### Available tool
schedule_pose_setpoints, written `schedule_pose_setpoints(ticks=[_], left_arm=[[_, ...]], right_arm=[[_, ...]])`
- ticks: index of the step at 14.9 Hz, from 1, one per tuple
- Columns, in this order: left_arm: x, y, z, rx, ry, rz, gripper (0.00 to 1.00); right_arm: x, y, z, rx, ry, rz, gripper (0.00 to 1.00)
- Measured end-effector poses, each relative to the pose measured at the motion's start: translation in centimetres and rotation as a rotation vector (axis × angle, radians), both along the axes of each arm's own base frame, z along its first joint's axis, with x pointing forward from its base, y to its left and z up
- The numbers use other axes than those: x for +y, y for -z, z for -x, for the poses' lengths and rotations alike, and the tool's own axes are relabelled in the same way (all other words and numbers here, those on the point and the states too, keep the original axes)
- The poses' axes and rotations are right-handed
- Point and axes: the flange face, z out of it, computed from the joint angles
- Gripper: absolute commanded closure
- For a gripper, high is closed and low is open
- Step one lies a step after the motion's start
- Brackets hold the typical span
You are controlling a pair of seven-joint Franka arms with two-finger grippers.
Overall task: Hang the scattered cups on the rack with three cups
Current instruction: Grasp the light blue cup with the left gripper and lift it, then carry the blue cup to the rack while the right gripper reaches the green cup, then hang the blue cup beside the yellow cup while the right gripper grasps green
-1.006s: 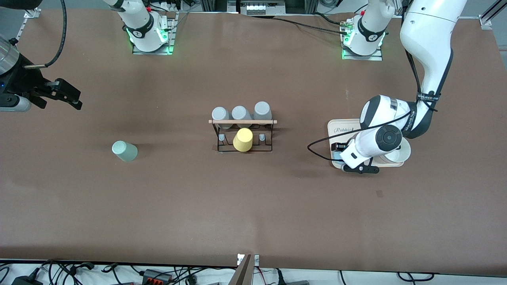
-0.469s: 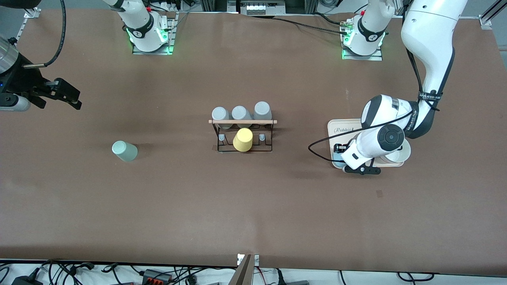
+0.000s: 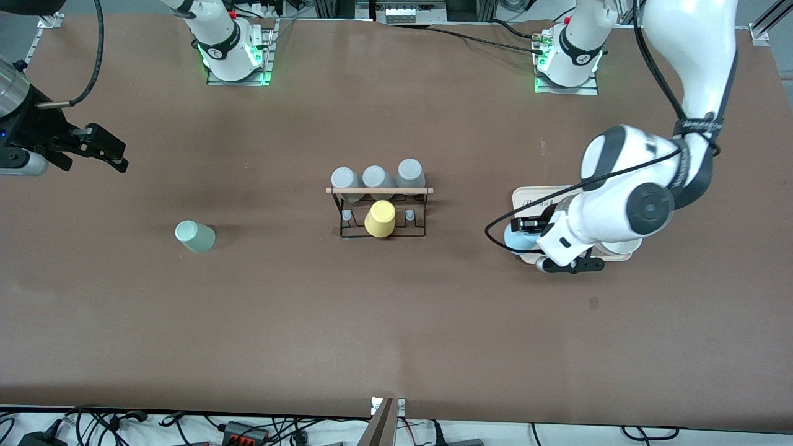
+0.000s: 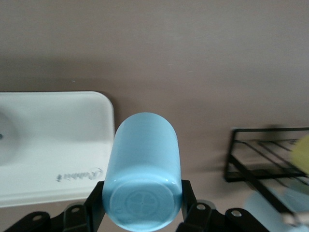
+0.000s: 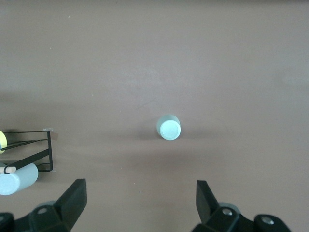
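Toward the left arm's end of the table, pinching a light blue, smooth, handleless tumbler (image 4: 142, 154) between the two black fingers of the left gripper (image 4: 141, 205), with one finger pressing on each side of the tumbler close to its closed base. Holding that tumbler upside down over the edge of a beige rectangular tray (image 3: 526, 198), at the tray's end that faces the rack, with the closed base turned toward the left wrist camera and the mouth pointing away from it.

Waiting with the right gripper (image 3: 121, 155) up in the air over the brown table top (image 3: 396, 322) at the right arm's end, its fingers spread wide and gripping nothing.

Showing, in the right wrist view, a pale mint green handleless tumbler (image 5: 169, 127) standing alone on the table, toward the right arm's end and well apart from the rack.

Carrying four cups at the middle of the table on a small black wire rack (image 3: 425, 214) with a light wooden rod (image 3: 379, 190) across its top: three grey cups (image 3: 375, 178) hanging in a row on the side farther from the front camera, and one yellow cup (image 3: 380, 218) sitting on the middle peg of the nearer side, between two bare grey pegs (image 3: 409, 214).
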Motion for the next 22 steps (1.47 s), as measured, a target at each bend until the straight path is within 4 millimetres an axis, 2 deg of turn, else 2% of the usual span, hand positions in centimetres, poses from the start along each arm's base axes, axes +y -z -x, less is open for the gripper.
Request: schedule_pose_setpoints(ticks=[2, 7, 9, 11, 14, 18, 22], left_arm=[[-2.4, -1.1, 0.5, 0.031, -0.069, 0.026, 0.99], [-14.0, -1.6, 3.0, 0.105, -0.223, 0.053, 0.99], [-17.0, -1.9, 3.4, 0.111, -0.258, 0.051, 0.99], [-18.3, -1.7, 3.4, 0.114, -0.276, 0.052, 0.99], [-19.4, -0.7, 3.2, 0.1, -0.287, 0.064, 0.99], [-20.9, 1.5, 3.8, 0.089, -0.26, 0.034, 0.99], [-21.9, 2.7, 4.3, 0.088, -0.238, 0.014, 0.99]], right_arm=[[0.0, 1.0, -0.5, 0.016, 0.0, 0.002, 0.0], [0.0, 2.9, -1.3, 0.051, 0.001, 0.005, 0.0], [-0.3, 4.0, -1.6, 0.08, 0.007, 0.007, 0.0], [-1.3, 6.1, -2.3, 0.119, 0.013, 0.009, 0.0], [-2.9, 11.0, -4.1, 0.179, 0.022, 0.011, 0.0], [-5.4, 19.4, -5.7, 0.189, 0.054, 0.008, 0.0], [-5.9, 27.3, -6.3, 0.215, 0.059, 0.008, 0.0]])
